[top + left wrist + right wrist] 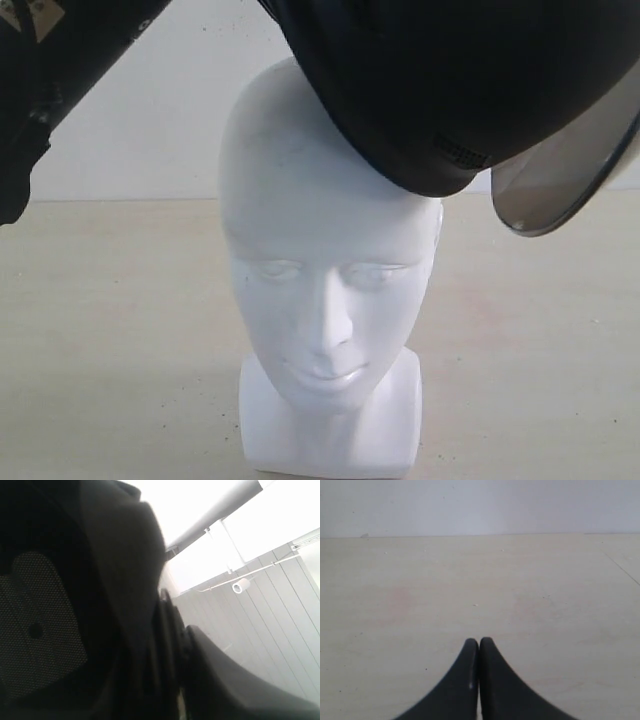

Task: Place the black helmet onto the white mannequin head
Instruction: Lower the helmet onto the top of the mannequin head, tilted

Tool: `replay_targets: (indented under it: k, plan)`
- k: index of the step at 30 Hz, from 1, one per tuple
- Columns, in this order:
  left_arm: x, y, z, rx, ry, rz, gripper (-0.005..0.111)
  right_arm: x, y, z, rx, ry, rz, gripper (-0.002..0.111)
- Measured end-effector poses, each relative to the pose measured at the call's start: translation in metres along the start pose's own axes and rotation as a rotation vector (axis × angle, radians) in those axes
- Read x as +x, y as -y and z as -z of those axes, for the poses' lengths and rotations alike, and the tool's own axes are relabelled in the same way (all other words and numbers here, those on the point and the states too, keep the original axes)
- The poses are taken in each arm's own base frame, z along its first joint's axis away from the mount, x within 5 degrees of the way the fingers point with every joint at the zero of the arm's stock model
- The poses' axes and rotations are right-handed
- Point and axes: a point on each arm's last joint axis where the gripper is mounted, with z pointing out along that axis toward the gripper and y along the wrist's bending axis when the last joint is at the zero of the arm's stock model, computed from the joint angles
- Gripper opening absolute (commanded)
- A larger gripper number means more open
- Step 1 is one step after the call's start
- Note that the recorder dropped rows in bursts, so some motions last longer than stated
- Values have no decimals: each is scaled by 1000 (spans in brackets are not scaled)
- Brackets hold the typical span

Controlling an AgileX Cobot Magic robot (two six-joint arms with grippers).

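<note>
The white mannequin head [325, 270] stands upright on its blocky neck base in the middle of the exterior view, face forward. The black helmet [450, 80] hangs tilted over the head's upper right side, its lower rim in front of the crown and its smoky visor [570, 180] sticking out to the right. My left arm [60, 70] reaches in from the top left. The left wrist view shows my left gripper [175, 645] shut on the helmet's rim, with the mesh lining [45, 630] beside it. My right gripper [479, 642] is shut and empty above bare table.
The pale table [120, 330] runs round the head on all sides, with a white wall [150, 130] behind it. The right wrist view shows only tabletop [470, 590] and wall. Grey wall panels [260, 620] show past the left gripper.
</note>
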Motion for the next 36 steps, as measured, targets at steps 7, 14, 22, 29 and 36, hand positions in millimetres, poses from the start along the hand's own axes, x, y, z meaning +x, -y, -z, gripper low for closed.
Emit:
replay_targets:
  k: [7, 14, 22, 29, 36]
  plan:
    - [-2, -2, 1, -12, -16, -14, 4, 0, 0, 0, 0, 0, 0, 0]
    - [-1, -14, 1, -53, -36, -2, 4, 0, 0, 0, 0, 0, 0, 0]
    - [-8, -17, 5, -83, -47, -16, 4, 0, 0, 0, 0, 0, 0, 0]
    - [-20, -19, 11, -119, -66, -6, 4, 0, 0, 0, 0, 0, 0, 0]
    - [-19, -19, 11, -127, -88, -10, 4, 0, 0, 0, 0, 0, 0, 0]
